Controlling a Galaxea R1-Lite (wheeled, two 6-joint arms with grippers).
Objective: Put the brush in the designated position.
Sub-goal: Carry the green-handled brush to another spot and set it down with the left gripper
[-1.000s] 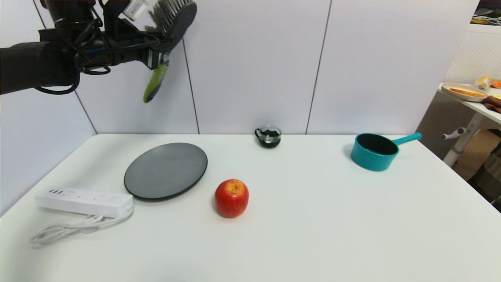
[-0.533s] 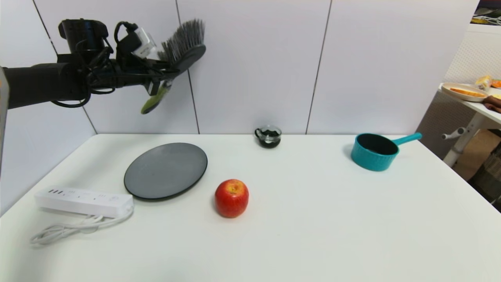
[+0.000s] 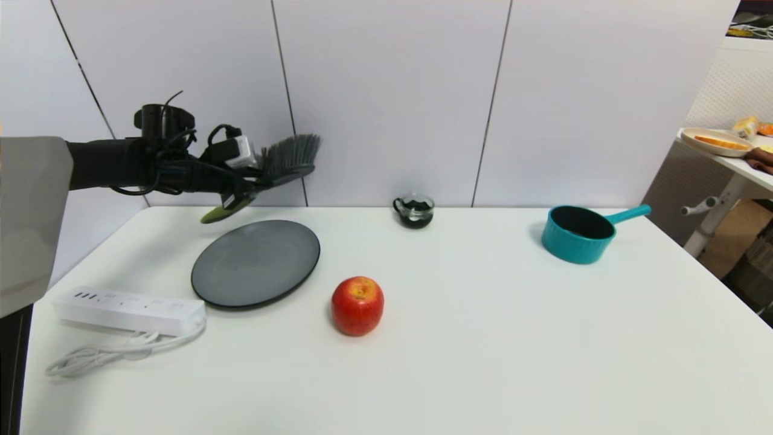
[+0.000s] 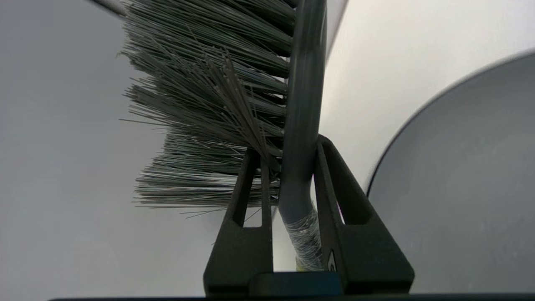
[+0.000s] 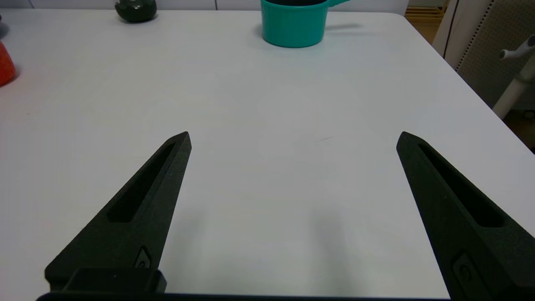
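Note:
My left gripper (image 3: 249, 184) is shut on the brush (image 3: 284, 166) and holds it in the air above the far left part of the table, just behind the dark grey plate (image 3: 255, 263). The grey-black bristles point up and the lime-green handle slopes down to the left. In the left wrist view both fingers (image 4: 246, 217) clamp the brush (image 4: 301, 104) at its neck, with the plate (image 4: 459, 188) beside it. My right gripper (image 5: 292, 138) hangs open over bare white tabletop at the right and stays out of the head view.
A red apple (image 3: 357, 305) sits mid-table in front of the plate. A white power strip (image 3: 129, 310) with its cord lies at the left front. A small dark glass cup (image 3: 414, 210) and a teal saucepan (image 3: 578, 232) stand near the back wall.
My left arm has come down with the brush, from high against the wall to just above the table's far left, and the brush has tipped towards level. Nothing else moved.

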